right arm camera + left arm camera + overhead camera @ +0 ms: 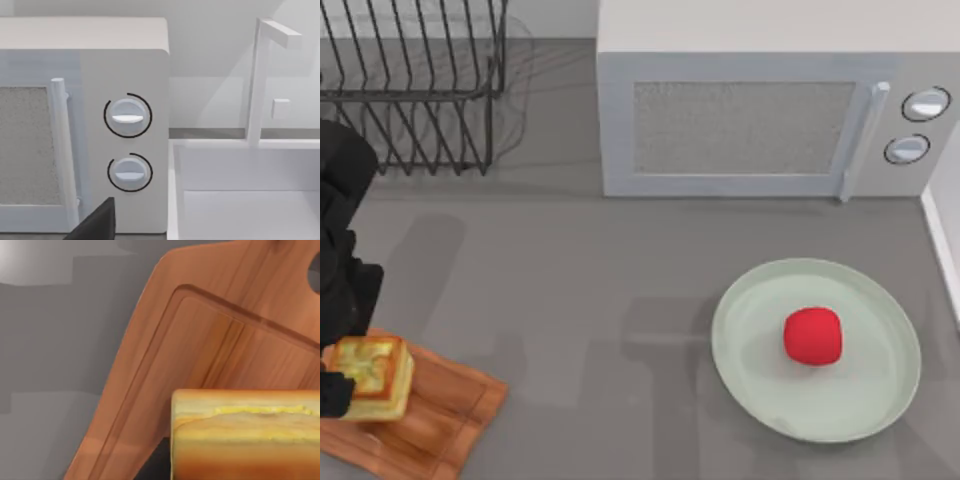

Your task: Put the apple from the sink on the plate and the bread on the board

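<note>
The bread (377, 375), a thick golden toast chunk, is over the back-left part of the reddish-brown board (445, 410). My left gripper (342, 360) is shut on it at the table's left edge. The left wrist view has the bread (245, 435) close up with the grooved board (200, 355) beyond it. Whether the bread rests on the wood or hangs just above it is not clear. The red apple (812, 336) lies on the mint-green plate (750, 370), about at its centre. A dark part of my right gripper (95, 225) shows in front of the microwave.
A white microwave (740, 120) stands at the back, its two knobs (127, 116) close to the right wrist camera. The white sink (250, 200) with its tap (260, 75) lies right of it. A black wire dish rack (415, 85) fills the back left.
</note>
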Robot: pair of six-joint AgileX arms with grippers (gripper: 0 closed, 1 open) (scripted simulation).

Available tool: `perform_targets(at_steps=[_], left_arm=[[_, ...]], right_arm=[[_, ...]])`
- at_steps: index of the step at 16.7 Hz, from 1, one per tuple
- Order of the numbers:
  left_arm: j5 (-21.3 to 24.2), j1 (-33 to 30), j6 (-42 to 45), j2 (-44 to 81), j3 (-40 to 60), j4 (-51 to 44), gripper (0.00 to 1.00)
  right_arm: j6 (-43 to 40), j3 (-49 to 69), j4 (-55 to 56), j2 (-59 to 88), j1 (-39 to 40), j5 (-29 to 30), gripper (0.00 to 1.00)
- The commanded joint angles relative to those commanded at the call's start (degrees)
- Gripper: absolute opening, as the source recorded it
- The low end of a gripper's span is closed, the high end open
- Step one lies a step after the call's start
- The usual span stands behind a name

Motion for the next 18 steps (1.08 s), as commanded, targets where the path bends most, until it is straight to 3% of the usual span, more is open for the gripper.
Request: perform_targets(at_steps=[5,15,18], left_arm=[[0.0,0.0,0.0,0.0,0.0,0.0,0.98],[0.0,0.03,0.0,-0.04,0.03,-0.01,1.0],[-0.01,0.14,3.5,-3.5,-0.91,2.46,1.0]], right_arm=[[0.0,0.0,0.0,0.0,0.0,0.0,1.0],[0.0,0.0,0.0,0.0,0.0,0.0,1.0],[0.0,0.0,0.0,0.0,0.0,0.0,1.0]])
